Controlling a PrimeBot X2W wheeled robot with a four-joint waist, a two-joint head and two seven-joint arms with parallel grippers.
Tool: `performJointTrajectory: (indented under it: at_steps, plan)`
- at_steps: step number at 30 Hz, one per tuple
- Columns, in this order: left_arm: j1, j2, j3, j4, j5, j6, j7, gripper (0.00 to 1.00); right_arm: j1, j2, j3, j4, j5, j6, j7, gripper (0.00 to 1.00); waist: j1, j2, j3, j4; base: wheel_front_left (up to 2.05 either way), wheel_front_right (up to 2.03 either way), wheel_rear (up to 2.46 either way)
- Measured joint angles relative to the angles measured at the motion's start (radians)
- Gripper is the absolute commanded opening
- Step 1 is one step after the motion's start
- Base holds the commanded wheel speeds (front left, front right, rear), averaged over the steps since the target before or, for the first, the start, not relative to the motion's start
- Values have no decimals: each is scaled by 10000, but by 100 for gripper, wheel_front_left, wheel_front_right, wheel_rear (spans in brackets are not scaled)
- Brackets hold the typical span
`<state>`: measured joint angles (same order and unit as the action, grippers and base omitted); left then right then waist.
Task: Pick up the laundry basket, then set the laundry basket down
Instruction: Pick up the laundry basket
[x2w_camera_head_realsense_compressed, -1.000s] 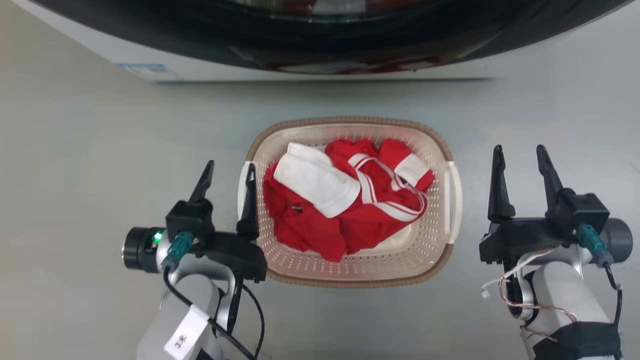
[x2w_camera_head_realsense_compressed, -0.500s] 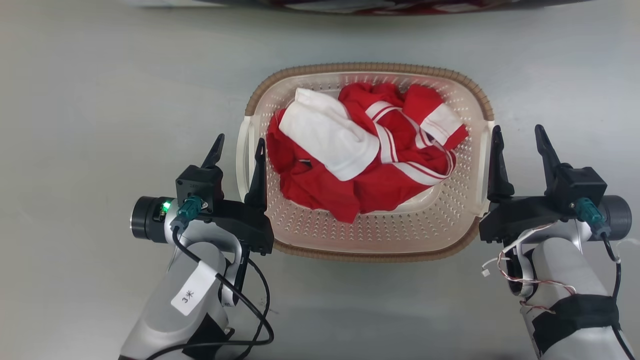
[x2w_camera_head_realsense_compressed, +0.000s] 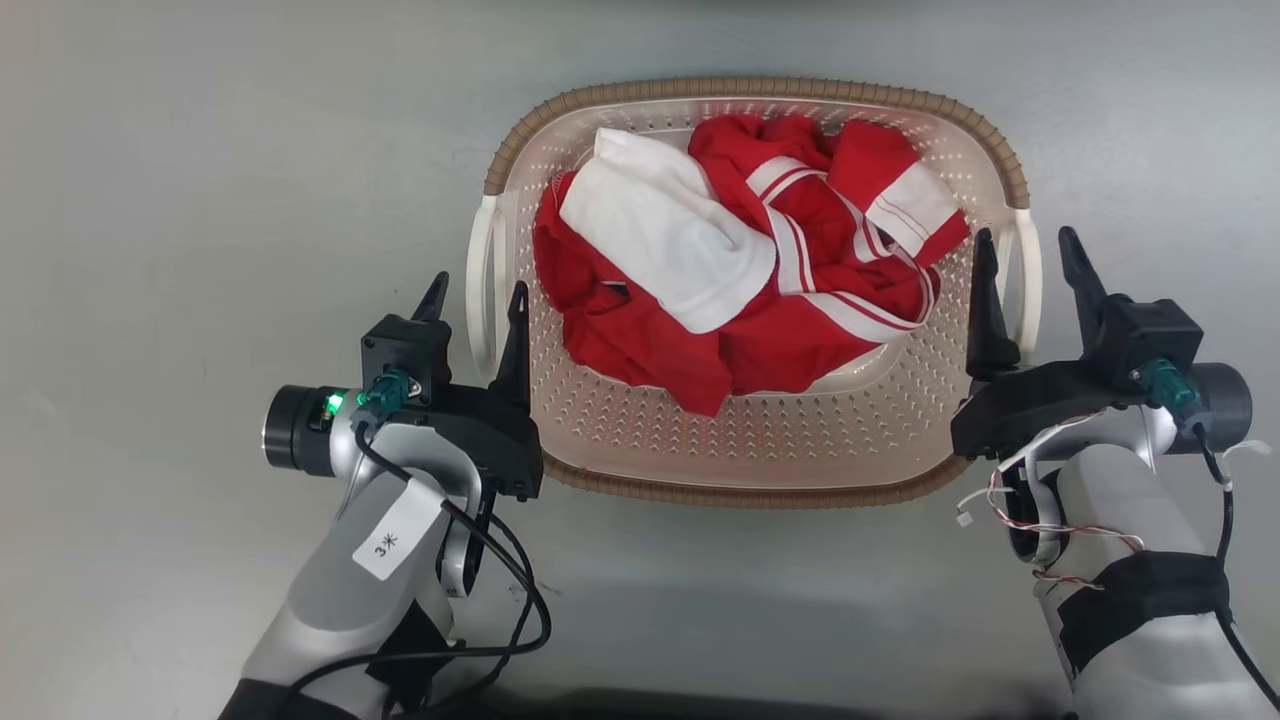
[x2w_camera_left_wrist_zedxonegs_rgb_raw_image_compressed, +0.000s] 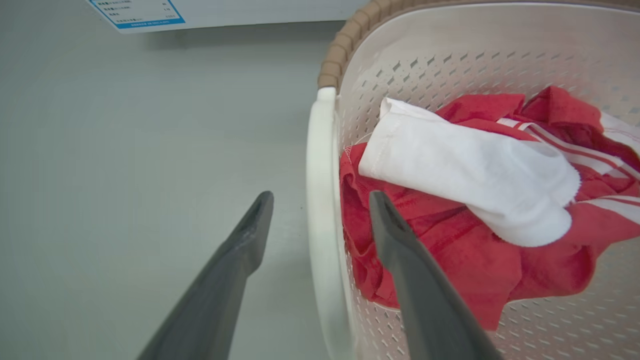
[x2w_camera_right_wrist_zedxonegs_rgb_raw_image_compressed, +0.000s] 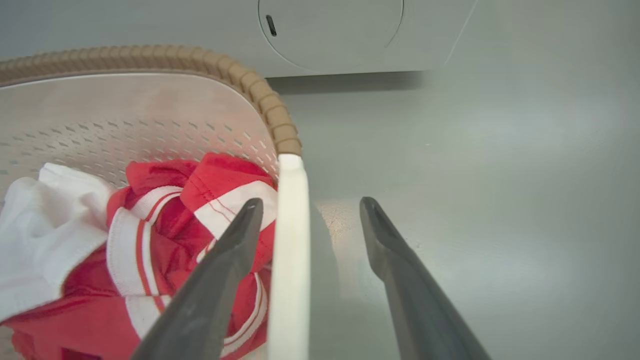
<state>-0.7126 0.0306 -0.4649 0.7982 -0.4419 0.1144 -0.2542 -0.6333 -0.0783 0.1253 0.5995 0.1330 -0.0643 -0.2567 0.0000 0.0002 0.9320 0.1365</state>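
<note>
Having come down from higher up, the right gripper now straddles the right handle of the laundry basket, as the left gripper does the left handle. Both sets of jaws stand open, one finger inside the wall and one outside, gripping nothing yet. The basket sits on the grey floor before the washing machine. Its thin perforated plastic looks light and slightly flexible, and the red garment and white cloth add little weight. The loop handles are the hold, to be lifted evenly. The floor is smooth and level.
</note>
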Motion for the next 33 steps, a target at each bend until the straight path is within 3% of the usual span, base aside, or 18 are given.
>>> performJointTrajectory:
  at_steps: [13, 16, 20, 23, 24, 25, 26, 27, 33]
  plan:
    - [-384, -10, -554, 738, -763, 0, 0, 100, -399, 23, 163, 1064, 79, 44, -4, 100, 0, -2, 243, 74, 0, 0, 0]
    - [-497, -10, -658, 798, -1103, -4, 0, 100, -506, 23, 182, 1264, 92, 73, -15, 84, 0, -3, 260, 91, 0, 0, 0]
    - [-598, -12, -930, 993, -1289, -13, 0, 100, -708, 27, 224, 1515, 165, 88, -12, 49, 0, -2, 274, 105, 0, 0, 0]
    - [-622, -8, -1141, 1064, -1417, -98, 0, 100, -746, 25, 245, 1628, 167, 111, -15, 34, 0, -3, 285, 106, 0, 0, 0]
    - [-645, -8, -1235, 1078, -1538, -98, 0, 84, -752, 25, 259, 1676, 173, 115, -17, 26, 0, -3, 288, 104, 0, 0, 0]
    - [-663, -8, -1312, 1081, -1643, -98, 0, 49, -762, 25, 278, 1732, 174, 115, -21, 13, -1, -3, 291, 101, 0, 0, 0]
    - [-687, -8, -1377, 1089, -1693, -98, 0, 24, -787, 25, 303, 1785, 174, 115, -42, 0, -1, -3, 291, 97, 0, 0, 0]
    - [-737, -8, -1473, 1108, -1708, -98, 0, 0, -817, 29, 349, 1827, 174, 123, -46, 0, -1, -3, 290, 93, 0, 0, 0]
    - [-842, 15, -1778, 1212, -2013, -86, 0, 0, -953, 86, 395, 2163, 282, 173, -40, 0, 0, -3, 193, 73, 0, 0, 0]
